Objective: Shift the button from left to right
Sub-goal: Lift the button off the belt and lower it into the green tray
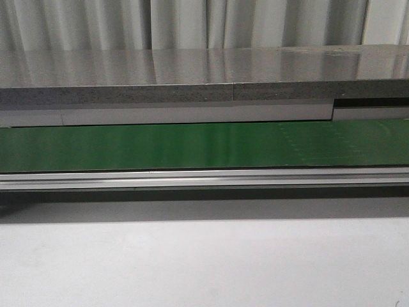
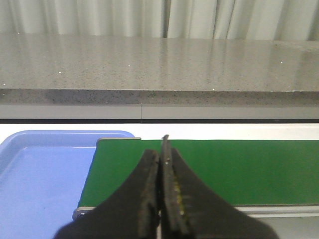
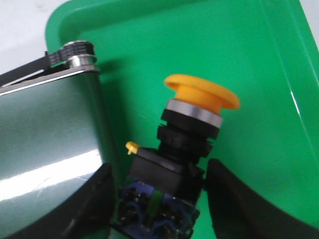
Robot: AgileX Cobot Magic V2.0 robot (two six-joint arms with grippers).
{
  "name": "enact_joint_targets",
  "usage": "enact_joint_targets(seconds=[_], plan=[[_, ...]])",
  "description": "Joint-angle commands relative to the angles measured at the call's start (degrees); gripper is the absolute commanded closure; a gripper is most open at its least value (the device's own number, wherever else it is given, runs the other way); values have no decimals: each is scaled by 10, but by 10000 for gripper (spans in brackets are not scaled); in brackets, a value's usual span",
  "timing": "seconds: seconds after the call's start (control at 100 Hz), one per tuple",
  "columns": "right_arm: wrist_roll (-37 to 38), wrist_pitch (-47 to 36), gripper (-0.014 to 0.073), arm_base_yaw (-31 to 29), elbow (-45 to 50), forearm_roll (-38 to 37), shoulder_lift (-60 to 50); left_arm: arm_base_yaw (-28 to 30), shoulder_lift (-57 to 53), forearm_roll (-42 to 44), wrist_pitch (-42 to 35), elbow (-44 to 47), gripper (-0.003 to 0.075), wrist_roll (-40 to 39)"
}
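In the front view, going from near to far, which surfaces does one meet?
White table surface → silvery conveyor rail → green conveyor belt → grey speckled counter → pale curtain.

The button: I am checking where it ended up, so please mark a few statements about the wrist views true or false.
1. The button has a yellow cap. True.
2. The button sits between the fingers of the right pincer over a green tray. True.
3. The left pincer is wide open. False: its fingers are pressed together with nothing between them.
4. A red tray lies beside the conveyor belt in the left wrist view. False: the tray there is blue.
5. The front view shows the button on the belt. False: no button appears there.
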Motion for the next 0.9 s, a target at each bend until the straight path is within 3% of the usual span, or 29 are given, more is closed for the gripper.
enact_joint_targets(seconds=[0.0,0.47,0.73,0.89], plan=[[-4,-34,302,-10,-19,-3,1,-4,5,-7,-45,-15,741,-1],[-4,-38,291,-11,-19,-3,91,-4,5,-7,-45,-15,741,-1],[-3,-45,102,-11,-20,-3,92,-4,5,-7,-45,-15,741,-1],[-3,-45,69,-12,-20,-3,92,-4,5,-7,-45,-15,741,-1]])
